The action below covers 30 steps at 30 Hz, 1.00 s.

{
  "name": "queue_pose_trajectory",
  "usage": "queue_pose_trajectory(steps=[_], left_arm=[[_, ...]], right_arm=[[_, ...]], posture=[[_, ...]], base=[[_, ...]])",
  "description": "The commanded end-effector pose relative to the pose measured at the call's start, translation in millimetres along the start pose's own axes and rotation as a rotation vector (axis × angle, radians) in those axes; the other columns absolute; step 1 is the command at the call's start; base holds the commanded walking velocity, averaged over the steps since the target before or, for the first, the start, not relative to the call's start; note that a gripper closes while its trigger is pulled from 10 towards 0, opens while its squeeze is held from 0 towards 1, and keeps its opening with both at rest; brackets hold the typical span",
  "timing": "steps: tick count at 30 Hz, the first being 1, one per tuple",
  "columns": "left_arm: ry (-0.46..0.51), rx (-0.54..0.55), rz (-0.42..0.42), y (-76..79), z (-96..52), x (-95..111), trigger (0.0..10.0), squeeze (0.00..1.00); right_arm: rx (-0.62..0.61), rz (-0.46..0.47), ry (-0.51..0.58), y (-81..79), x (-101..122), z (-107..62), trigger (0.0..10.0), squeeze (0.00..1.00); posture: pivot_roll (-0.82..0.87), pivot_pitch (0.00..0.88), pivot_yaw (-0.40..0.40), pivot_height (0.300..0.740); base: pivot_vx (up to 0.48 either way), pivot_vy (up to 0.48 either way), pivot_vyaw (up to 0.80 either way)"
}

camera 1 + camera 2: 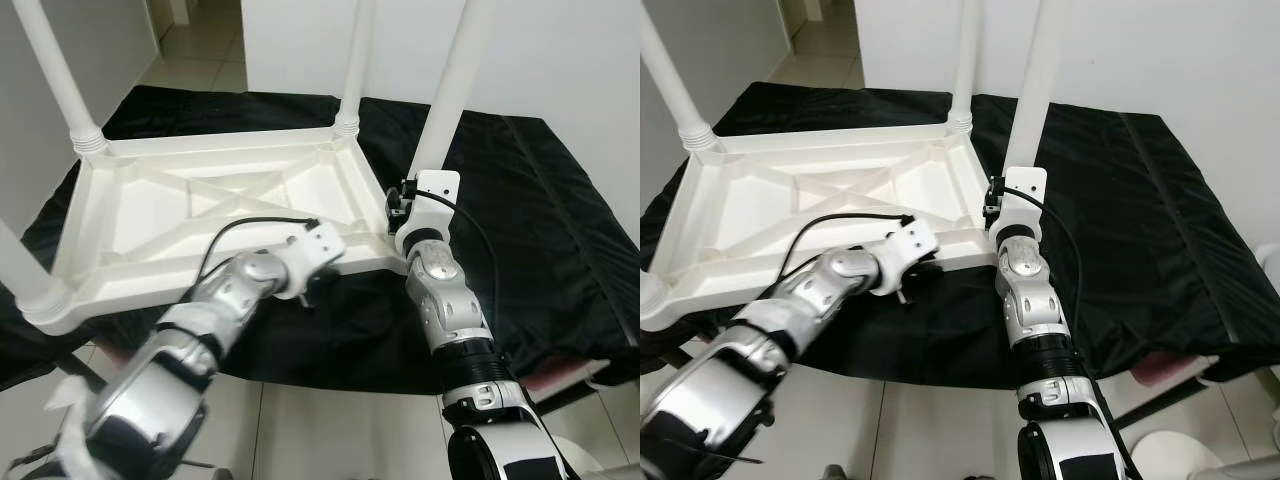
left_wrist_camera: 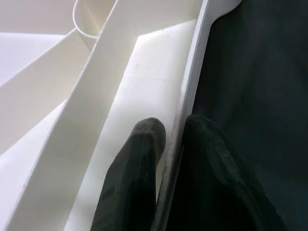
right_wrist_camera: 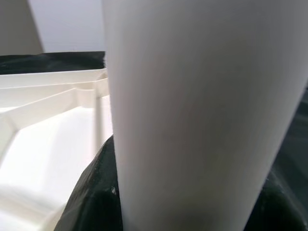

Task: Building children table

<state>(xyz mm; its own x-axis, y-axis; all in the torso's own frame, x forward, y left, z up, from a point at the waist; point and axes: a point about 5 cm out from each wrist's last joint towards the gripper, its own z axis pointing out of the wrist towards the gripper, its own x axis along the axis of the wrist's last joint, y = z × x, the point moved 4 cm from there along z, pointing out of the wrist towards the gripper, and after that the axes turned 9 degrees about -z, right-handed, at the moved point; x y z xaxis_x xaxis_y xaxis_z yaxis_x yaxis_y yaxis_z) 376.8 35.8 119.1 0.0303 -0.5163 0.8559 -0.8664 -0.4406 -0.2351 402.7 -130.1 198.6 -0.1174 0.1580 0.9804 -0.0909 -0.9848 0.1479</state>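
Note:
A white plastic children's table lies upside down on a black cloth. Three legs stand in its corners: far left, far right and near left. My left gripper is at the near edge, open astride the table's rim, with one black finger inside the rim wall and the other outside. My right gripper is shut on a fourth white leg, held upright at the near right corner. That leg sits between the black fingers.
The black cloth covers a low platform that extends to the right of the table. Pale tiled floor lies in front of me and runs through a passage at the back left. White walls stand behind.

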Motion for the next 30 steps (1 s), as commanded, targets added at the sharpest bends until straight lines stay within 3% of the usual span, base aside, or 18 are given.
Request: queue_pose_trajectory(steps=[1,5,8,12,13,14,15,17,18,22,23,25,27,30], left_arm=[[-0.108,-0.22,0.028,20.7,-7.8,-23,0.0,0.0],[-0.141,-0.211,0.04,14.8,-17.6,-33,0.0,0.0],[-0.191,-0.189,0.053,2.2,-37.3,-48,0.0,0.0],[-0.164,-0.188,0.053,1.2,-46.6,-44,0.0,0.0],[-0.166,-0.174,0.062,0.8,-46.6,-44,8.5,0.0],[-0.175,-0.164,0.07,0.9,-45.8,-45,10.0,0.0],[-0.162,-0.146,0.057,0.3,-43.7,-43,10.0,0.19],[-0.152,-0.135,0.046,-0.2,-42.1,-40,10.0,0.19],[-0.135,-0.125,0.035,-0.7,-41.1,-36,10.0,1.0],[-0.076,-0.114,0.042,0.3,-40.0,-22,10.0,1.0],[-0.029,-0.105,0.04,0.8,-39.7,-11,10.0,0.0],[0.003,-0.099,0.037,1.3,-40.0,-4,10.0,0.0],[0.111,-0.096,-0.03,2.5,-42.6,17,10.0,0.0],[0.192,-0.079,-0.101,1.9,-43.8,31,10.0,0.0]], right_arm=[[-0.004,0.002,0.006,0.5,3,-0.1,10.0,0.0],[-0.002,0.002,0.006,0.7,3,-0.2,10.0,0.0],[0.015,0.002,0.006,-1.6,2,-1.2,10.0,0.0],[0.038,0.0,0.005,-6.5,1,-1.9,10.0,0.0],[0.044,-0.001,0.005,-7.6,1,-1.9,10.0,0.0],[0.056,-0.003,0.008,-9.8,1,-2.1,10.0,0.0],[0.075,-0.007,0.018,-12.4,3,-2.7,10.0,0.0],[0.087,-0.01,0.026,-14.1,4,-3.2,10.0,0.0],[0.101,-0.009,0.033,-15.3,4,-4.0,10.0,0.0],[0.128,0.002,0.053,-15.4,5,-7.2,10.0,0.0],[0.142,0.006,0.066,-14.9,5,-9.7,10.0,0.0],[0.152,0.009,0.074,-14.6,5,-11.6,10.0,0.0],[0.164,0.023,0.084,-12.3,4,-16.1,10.0,0.0],[0.169,0.026,0.095,-9.4,3,-20.8,10.0,0.0]], posture=[[-0.02,0.072,-0.006,0.74],[-0.02,0.073,-0.005,0.74],[-0.01,0.074,-0.008,0.74],[-0.01,0.072,-0.013,0.74],[0.0,0.071,-0.015,0.74],[0.0,0.071,-0.015,0.74],[0.0,0.071,-0.016,0.74],[0.0,0.071,-0.016,0.74],[0.0,0.069,-0.018,0.74],[0.0,0.071,-0.022,0.74],[-0.01,0.071,-0.023,0.74],[-0.01,0.071,-0.024,0.74],[-0.01,0.07,-0.026,0.74],[0.0,0.067,-0.027,0.74]], base=[[0.0,0.0,0.0],[0.0,0.0,0.0],[0.0,0.0,0.0],[0.0,0.0,0.0],[0.0,0.0,0.0],[0.0,0.0,0.0],[0.0,0.0,0.0],[0.0,0.0,0.0],[0.0,0.0,0.0],[0.0,0.0,0.0],[0.0,0.0,0.0],[0.0,0.0,0.0],[0.0,0.0,0.0],[0.0,0.0,0.0]])
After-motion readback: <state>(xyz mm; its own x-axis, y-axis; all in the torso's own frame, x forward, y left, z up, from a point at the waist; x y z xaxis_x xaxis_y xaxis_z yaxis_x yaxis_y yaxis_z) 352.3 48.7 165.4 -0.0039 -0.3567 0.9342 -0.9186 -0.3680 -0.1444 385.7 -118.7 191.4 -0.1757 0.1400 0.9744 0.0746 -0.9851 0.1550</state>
